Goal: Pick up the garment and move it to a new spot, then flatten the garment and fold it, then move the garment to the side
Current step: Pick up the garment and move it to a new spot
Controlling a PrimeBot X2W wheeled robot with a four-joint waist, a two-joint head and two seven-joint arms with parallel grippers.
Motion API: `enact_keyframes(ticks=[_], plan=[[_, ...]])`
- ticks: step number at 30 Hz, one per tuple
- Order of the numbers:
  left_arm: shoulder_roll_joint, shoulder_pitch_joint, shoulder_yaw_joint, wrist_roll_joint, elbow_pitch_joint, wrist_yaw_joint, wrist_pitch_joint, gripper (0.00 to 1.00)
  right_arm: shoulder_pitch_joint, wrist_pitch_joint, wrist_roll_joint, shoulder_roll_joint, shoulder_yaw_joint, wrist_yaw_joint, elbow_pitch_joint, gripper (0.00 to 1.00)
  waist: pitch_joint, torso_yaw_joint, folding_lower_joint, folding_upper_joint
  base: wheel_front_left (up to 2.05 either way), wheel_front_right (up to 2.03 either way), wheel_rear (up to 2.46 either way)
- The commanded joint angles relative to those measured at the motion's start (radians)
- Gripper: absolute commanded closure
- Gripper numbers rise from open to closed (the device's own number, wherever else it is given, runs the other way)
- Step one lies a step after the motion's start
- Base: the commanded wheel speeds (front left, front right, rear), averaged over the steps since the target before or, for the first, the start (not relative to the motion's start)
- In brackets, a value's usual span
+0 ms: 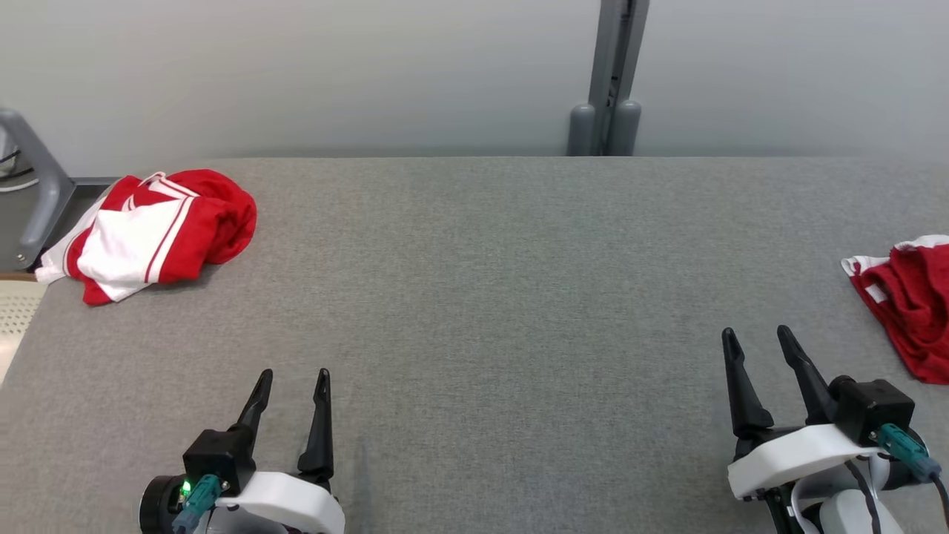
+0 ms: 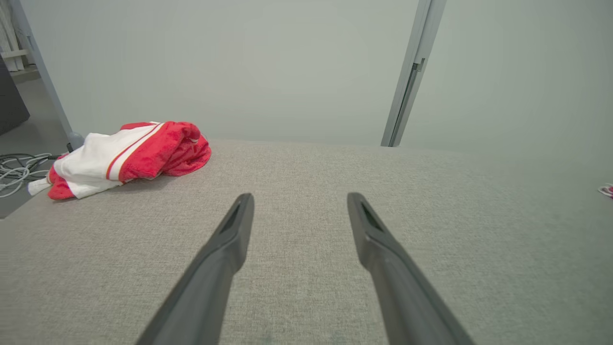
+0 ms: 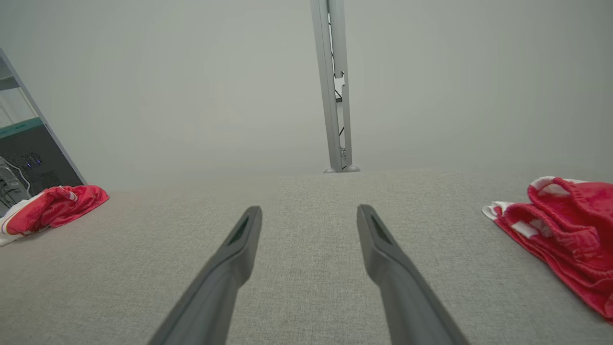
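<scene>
Left gripper (image 1: 294,374) and right gripper (image 1: 758,332) both empty, jaws spread, over near grey table (image 1: 489,311). Crumpled red-and-white garment (image 1: 156,233) far left; second red garment (image 1: 908,311) at right edge. Likely soft, light, limp: pinch a raised fold.

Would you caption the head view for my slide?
Open left gripper and right gripper over grey fabric table; red-and-white garments at either edge.

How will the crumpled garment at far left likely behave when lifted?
Probably floppy: the garment lies in soft bunched folds, so it should sag and unfurl. Likely light, being thin cloth; may drag on the woven table.
</scene>
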Motion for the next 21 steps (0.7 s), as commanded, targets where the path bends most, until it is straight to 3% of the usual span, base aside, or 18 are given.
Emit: enact_keyframes(ticks=[1, 21], plan=[[0.004, -0.015, 0.002, 0.002, -0.005, 0.001, -0.005, 0.00, 0.004, -0.005, -0.009, -0.005, -0.002, 0.000, -0.009, 0.00, 0.001, 0.034, 0.0000, -0.0001, 0.00, 0.00, 0.00], [0.004, -0.006, 0.023, -0.010, -0.045, 0.014, -0.005, 0.00, -0.019, -0.005, -0.015, -0.005, -0.010, 0.000, -0.032, 0.00, 0.029, 0.430, 0.0000, -0.0001, 0.00, 0.00, 0.00]])
